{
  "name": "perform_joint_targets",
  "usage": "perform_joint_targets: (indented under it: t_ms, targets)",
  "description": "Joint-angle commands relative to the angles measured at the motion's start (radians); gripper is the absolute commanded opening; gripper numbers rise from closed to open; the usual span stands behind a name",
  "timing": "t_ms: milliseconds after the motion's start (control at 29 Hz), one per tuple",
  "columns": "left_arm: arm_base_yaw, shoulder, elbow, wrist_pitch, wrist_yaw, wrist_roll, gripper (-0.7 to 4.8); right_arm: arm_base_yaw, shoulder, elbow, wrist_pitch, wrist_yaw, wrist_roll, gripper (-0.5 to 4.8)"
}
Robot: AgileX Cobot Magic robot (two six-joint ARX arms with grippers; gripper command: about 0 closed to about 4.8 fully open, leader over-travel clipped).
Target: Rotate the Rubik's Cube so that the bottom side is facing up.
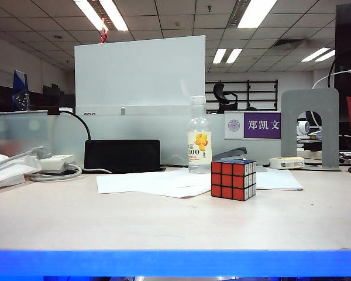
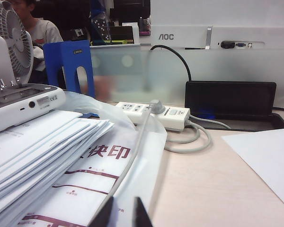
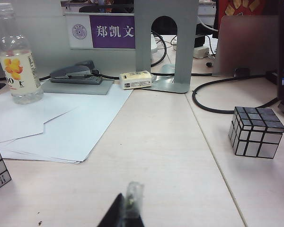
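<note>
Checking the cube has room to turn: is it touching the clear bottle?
Apart. The exterior view shows the Rubik's Cube standing nearer, with paper visible between it and the bottle.

light: bright ceiling panels [image 1: 99, 13], glare | shadows: soft, faint on desk [image 1: 164, 222] | focus: sharp centre, fingertips [image 3: 134, 198] blurred | colour: bluish cast in exterior view
</note>
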State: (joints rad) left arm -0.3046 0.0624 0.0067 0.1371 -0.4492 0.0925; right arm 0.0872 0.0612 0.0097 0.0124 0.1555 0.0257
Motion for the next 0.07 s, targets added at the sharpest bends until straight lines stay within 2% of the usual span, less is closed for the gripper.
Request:
perform_joint_targets:
  t_ms: [35,69]
  targets:
    - [0.001,0.0,0.001,0.006,0.0,-0.002,0.57,0.0,0.0,-0.005,0.015,0.0,0.0,-0.06]
    - [0.001,0.0,0.001,0.006,0.0,-0.002,0.57,0.0,0.0,-0.005,0.015,0.0,0.0,-0.06]
